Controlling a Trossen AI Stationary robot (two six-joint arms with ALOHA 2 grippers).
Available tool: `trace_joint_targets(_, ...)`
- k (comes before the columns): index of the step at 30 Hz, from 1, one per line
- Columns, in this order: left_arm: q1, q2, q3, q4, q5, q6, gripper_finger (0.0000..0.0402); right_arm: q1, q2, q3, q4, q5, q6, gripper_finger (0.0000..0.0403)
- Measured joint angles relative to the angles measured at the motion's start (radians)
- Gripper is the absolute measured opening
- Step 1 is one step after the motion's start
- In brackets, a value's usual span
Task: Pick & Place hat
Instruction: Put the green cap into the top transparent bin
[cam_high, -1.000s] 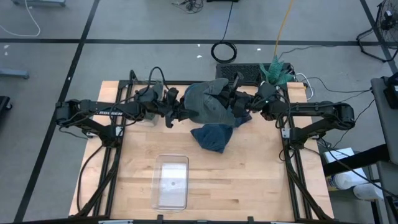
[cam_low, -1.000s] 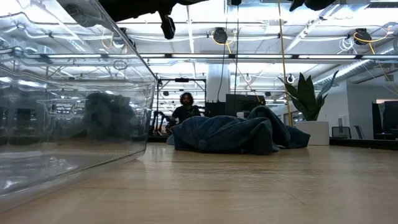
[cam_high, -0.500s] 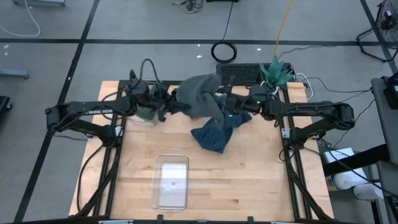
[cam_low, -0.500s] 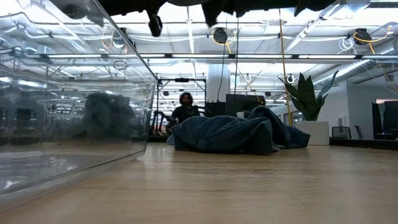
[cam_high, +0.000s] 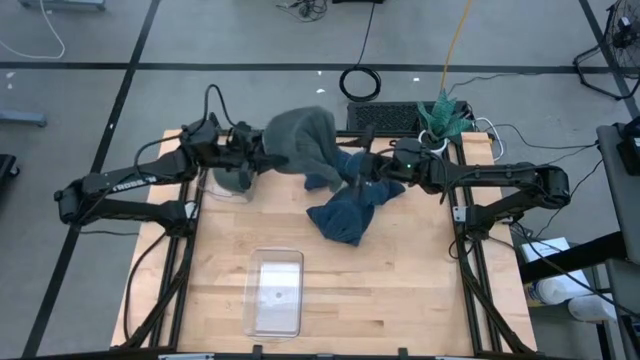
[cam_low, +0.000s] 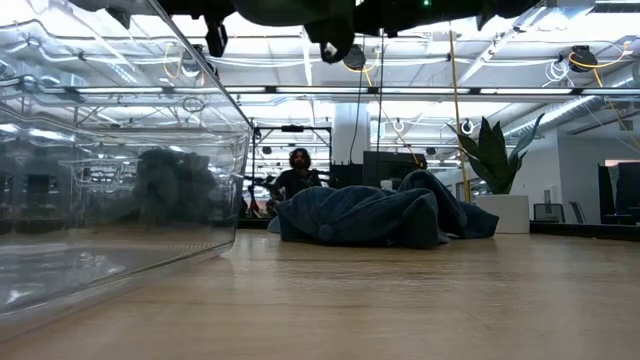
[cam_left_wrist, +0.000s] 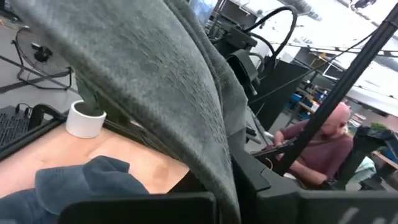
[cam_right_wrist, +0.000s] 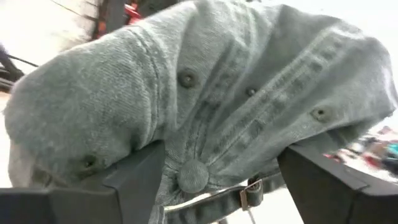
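Bare table (cam_high: 400, 290) front right; clear bin (cam_high: 275, 292) blocks front centre.

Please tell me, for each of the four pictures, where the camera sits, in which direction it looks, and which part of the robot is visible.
High view: above the table, looking straight down; both arms, left claw shut on the grey-green cotton cap.
Low view: at table height, looking level across; dark arm parts at top, clear plastic bin near.
Left wrist view: on the left arm, looking past its fingers; cap draped close.
Right wrist view: on the right arm; open fingers frame the cap.
Shared: high and low views show the blue cloth heap.
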Motion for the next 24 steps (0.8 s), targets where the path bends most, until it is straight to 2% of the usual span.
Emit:
trace_joint_targets(7,0.006,0.000,0.000,-0.002,-0.011,0.000,0.0009,0.007,0.000,0.000,0.014,0.165,-0.110,0.0321)
trace_joint_targets(12,0.013,-0.026,0.000,-0.005,0.000,-0.001,0.0009,0.015,0.000,0.000,-0.016,0.369,-0.202,0.0321)
trace_joint_targets(16,0.009,-0.057,0.001,-0.015,0.017,0.001,0.0009,0.009,0.000,0.000,-0.076,0.495,-0.167,0.0318)
trace_joint_targets(21,-0.012,-0.074,0.001,-0.060,0.018,0.035,0.0009,-0.007,0.000,0.000,-0.109,0.499,-0.063,0.0304)
trace_joint_targets(24,-0.027,-0.074,0.001,-0.087,0.019,0.069,0.0009,-0.031,0.000,0.000,-0.107,0.460,0.013,0.0267)
